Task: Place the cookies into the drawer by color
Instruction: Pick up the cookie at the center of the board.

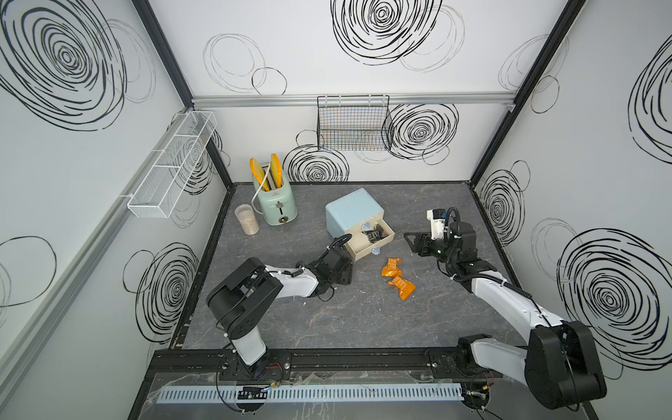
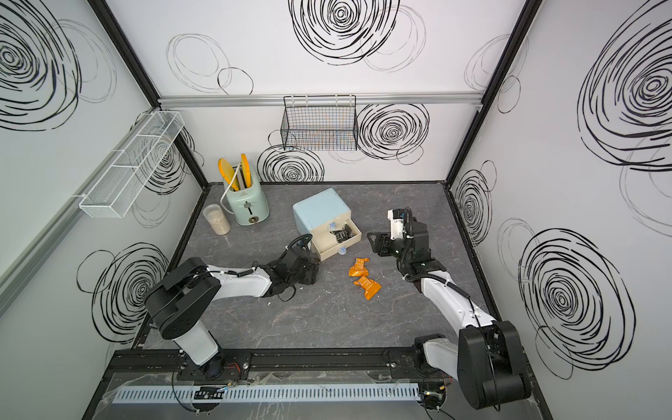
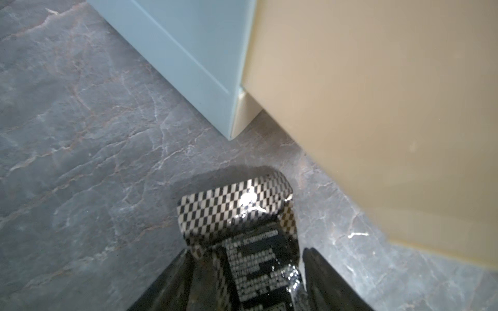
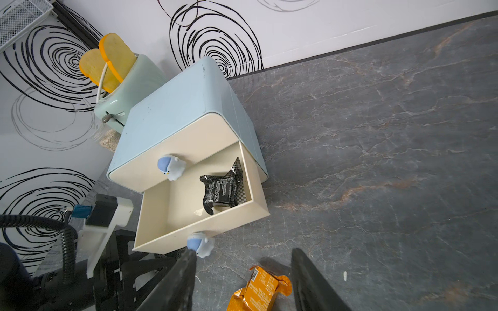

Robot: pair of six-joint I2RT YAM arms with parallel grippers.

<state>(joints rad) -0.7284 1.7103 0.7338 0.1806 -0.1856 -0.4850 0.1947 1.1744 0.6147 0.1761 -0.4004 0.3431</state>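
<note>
Left wrist view: the left gripper (image 3: 246,250) has its two dark fingers (image 3: 167,282) on either side of a black packet (image 3: 237,215) with a checkered end. The fingers sit close against it, but I cannot tell whether they grip it. The packet is low over the grey table (image 3: 80,134), just beside the corner of the chest (image 3: 188,53) and the cream side of the open drawer (image 3: 377,107).

In the right wrist view the right gripper (image 4: 242,251) is held wide with nothing between its fingers. It is above the table, near the open drawer's knob (image 4: 199,243), with one orange packet (image 4: 258,290) below it.

A second black packet (image 4: 221,188) lies inside the open drawer, against its far side wall. The drawer above it is closed.

In both top views two orange packets (image 1: 392,267) (image 1: 402,287) lie touching on the table in front of the chest, between the two arms. A toaster (image 1: 276,205) stands at the back, well apart.
</note>
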